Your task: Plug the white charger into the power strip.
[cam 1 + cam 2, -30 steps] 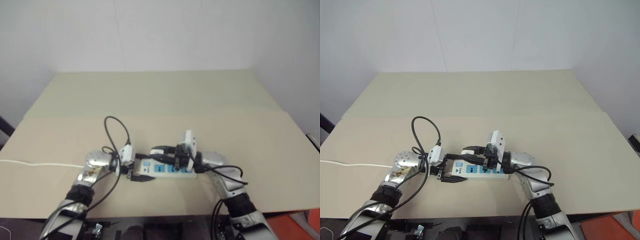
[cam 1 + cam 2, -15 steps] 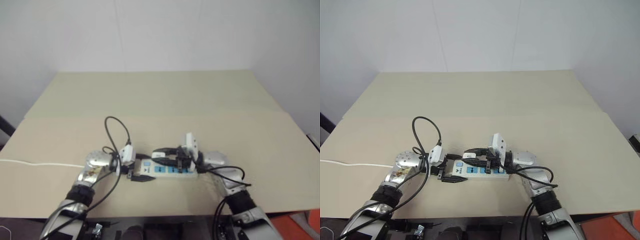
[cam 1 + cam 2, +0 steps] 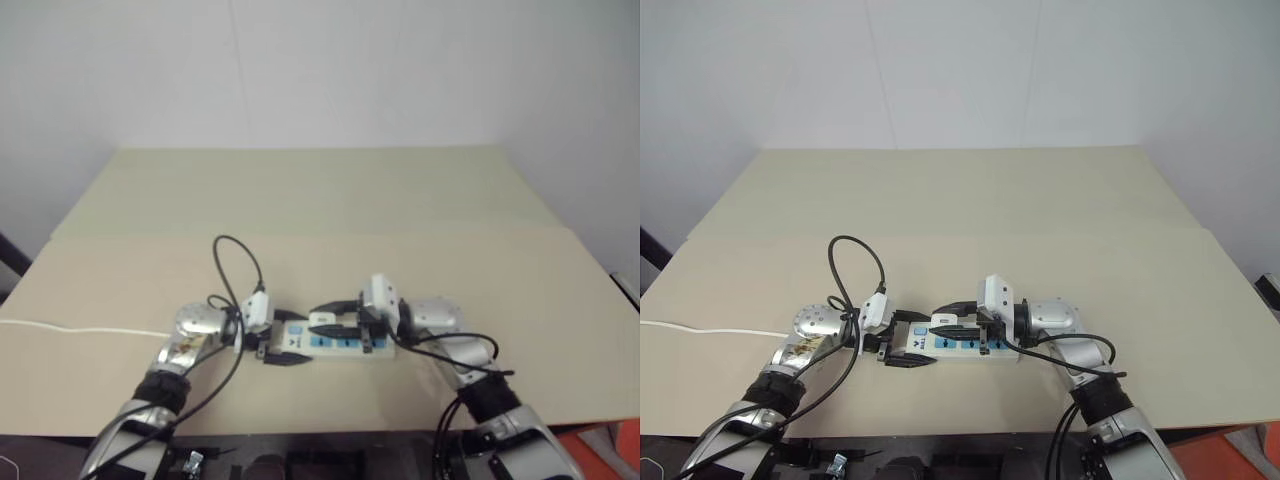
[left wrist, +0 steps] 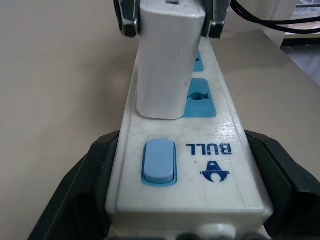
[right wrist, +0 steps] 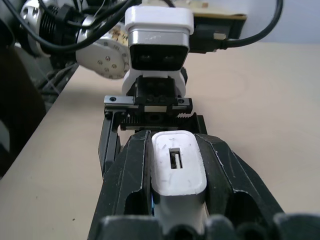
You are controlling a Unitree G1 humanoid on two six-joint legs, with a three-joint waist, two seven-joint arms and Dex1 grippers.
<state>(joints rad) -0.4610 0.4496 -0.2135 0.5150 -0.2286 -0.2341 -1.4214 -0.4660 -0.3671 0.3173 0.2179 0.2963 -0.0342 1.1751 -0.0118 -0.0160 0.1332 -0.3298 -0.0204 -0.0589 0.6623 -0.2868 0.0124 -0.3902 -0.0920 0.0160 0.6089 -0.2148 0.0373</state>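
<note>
Nearest you, the left gripper (image 4: 180,200) has its two black fingers spread wide around the switch end of the power strip (image 4: 186,150), a long white plastic bar with blue socket faces, a pale blue rocker switch (image 4: 159,161) and a printed brand mark. One finger lies along each long side of the bar, bracing it on the beige table (image 3: 330,200).

Just beyond the switch, the white charger (image 4: 167,55), a small plain boxy plastic adapter, stands upright over the first blue socket. Its lower end meets the strip's top face and hides most of that socket. Whether the prongs are fully home you cannot tell from these views.

The right gripper (image 5: 178,175) is clamped on the charger, a black finger on each flank, with the slotted end face of the charger showing between them. It reaches in from the strip's far end, pointing along the bar toward the left gripper.

The relation to watch: the strip's long axis runs from one gripper to the other, and the charger sits directly above its socket. The remaining move is judged to be a straight push down, square to the strip's face. Any tilt along that axis could bind the prongs.
</note>
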